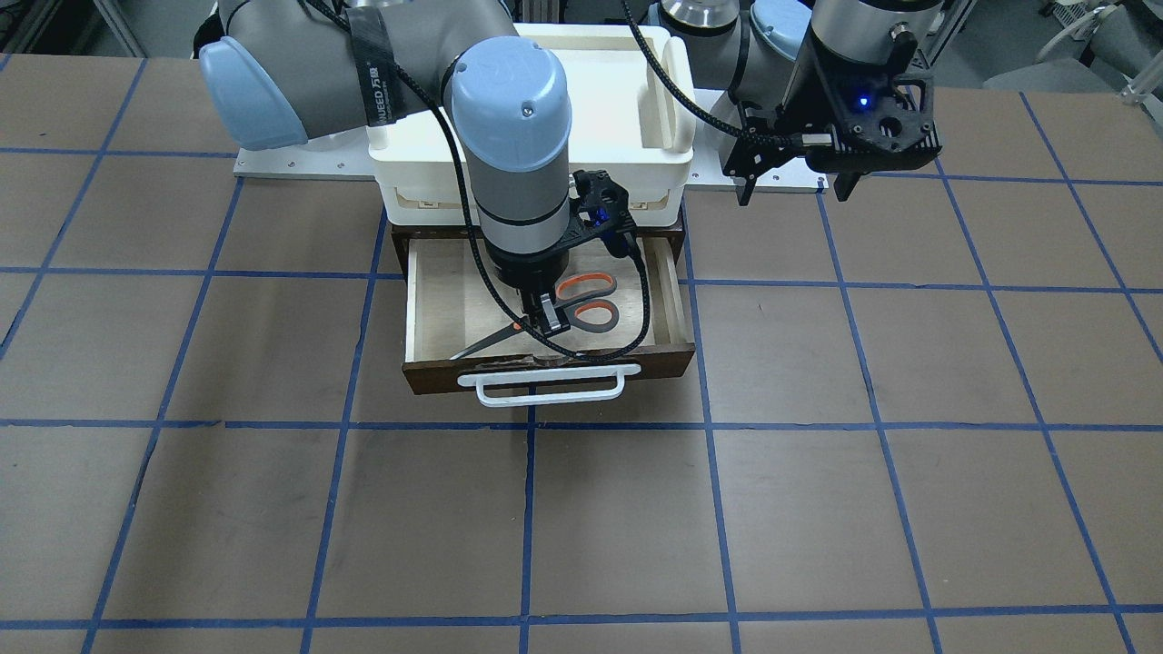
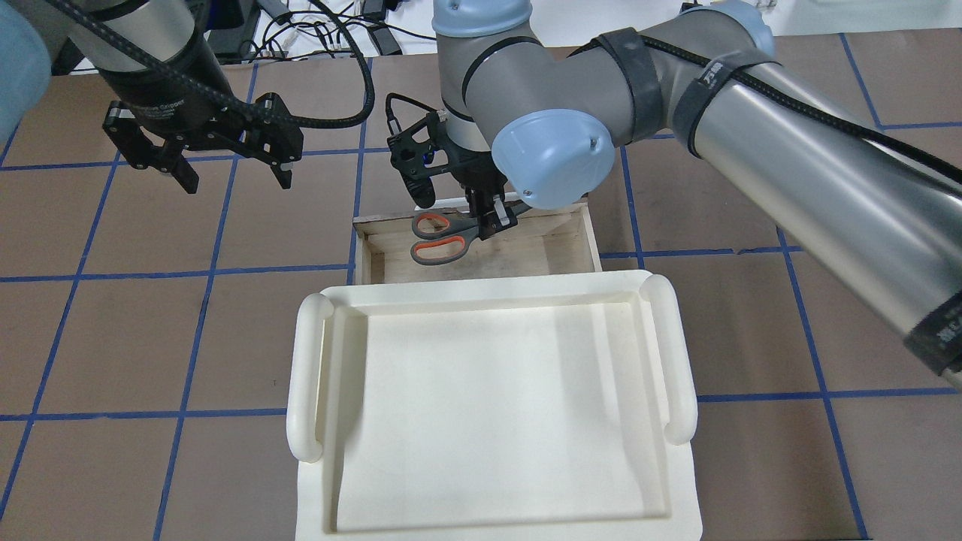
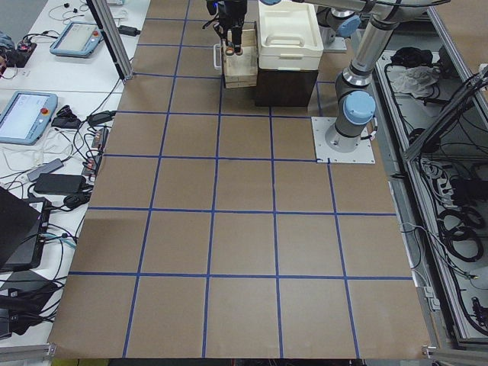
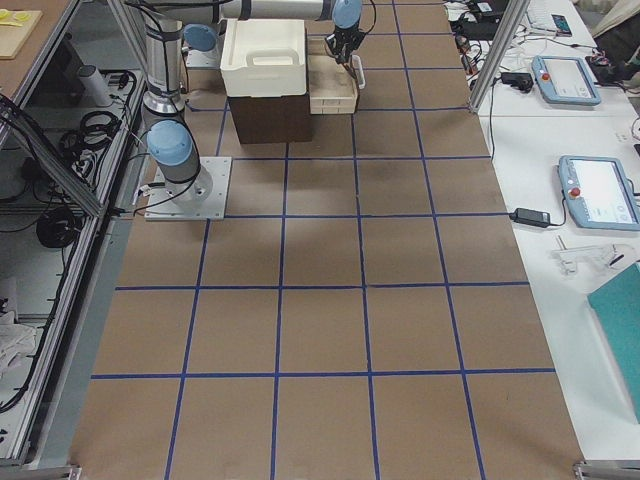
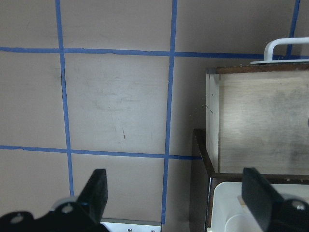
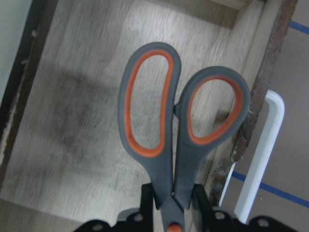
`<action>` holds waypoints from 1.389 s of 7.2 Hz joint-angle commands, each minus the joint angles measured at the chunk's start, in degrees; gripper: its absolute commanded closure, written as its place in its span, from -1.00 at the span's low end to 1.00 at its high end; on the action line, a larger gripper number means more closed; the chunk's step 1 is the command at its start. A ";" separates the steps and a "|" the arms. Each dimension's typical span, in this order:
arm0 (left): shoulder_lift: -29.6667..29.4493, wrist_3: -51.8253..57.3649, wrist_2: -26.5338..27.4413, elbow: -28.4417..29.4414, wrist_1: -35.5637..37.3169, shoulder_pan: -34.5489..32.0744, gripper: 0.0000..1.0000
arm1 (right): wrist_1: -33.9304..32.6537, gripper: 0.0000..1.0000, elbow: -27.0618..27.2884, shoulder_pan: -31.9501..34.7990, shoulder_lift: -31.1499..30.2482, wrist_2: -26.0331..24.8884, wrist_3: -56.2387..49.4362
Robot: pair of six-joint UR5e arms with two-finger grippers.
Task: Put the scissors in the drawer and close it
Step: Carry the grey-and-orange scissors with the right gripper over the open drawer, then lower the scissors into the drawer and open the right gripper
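Scissors go into the drawer: the right end effector (image 1: 545,320), fingers clamped on the scissors (image 1: 589,307) near their pivot, holds them inside the open drawer (image 1: 677,313) at frame centre. Whether they touch its floor cannot be told. Their long axis runs diagonally, loops toward centre right, blades pointing lower left at the drawer's front. Placement looks nearly done; next come release, a clear lift, and pushing the front shut. The left end effector (image 1: 797,193) hangs open and empty, upper right.
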 commanded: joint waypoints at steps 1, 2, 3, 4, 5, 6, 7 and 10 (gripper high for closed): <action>0.04 -0.02 0.00 -0.05 0.00 0.00 -1.00 | 0.45 1.00 0.19 0.74 0.36 0.33 1.66; -0.05 -0.02 0.00 -0.05 0.00 0.00 -1.00 | 2.54 1.00 0.10 0.66 0.28 0.33 3.92; -0.05 -0.02 0.00 -0.05 0.00 0.00 -1.00 | 3.78 1.00 0.10 0.75 -0.07 0.24 8.38; 0.04 -0.02 0.00 -0.05 0.00 0.00 -1.00 | 3.97 1.00 0.10 0.92 0.01 0.24 9.65; -0.05 -0.02 0.00 -0.05 0.00 0.00 -1.00 | 4.40 1.00 0.10 1.01 0.19 0.33 12.01; -0.05 -0.02 0.00 -0.05 0.00 0.00 -1.00 | 5.02 1.00 0.19 1.18 0.27 0.42 14.21; 0.04 -0.02 0.00 -0.05 0.00 0.00 -1.00 | 5.02 1.00 0.19 1.27 0.19 0.42 14.23; -0.05 -0.02 0.00 -0.05 0.00 0.00 -1.00 | 4.76 0.40 0.36 1.62 0.45 0.42 14.40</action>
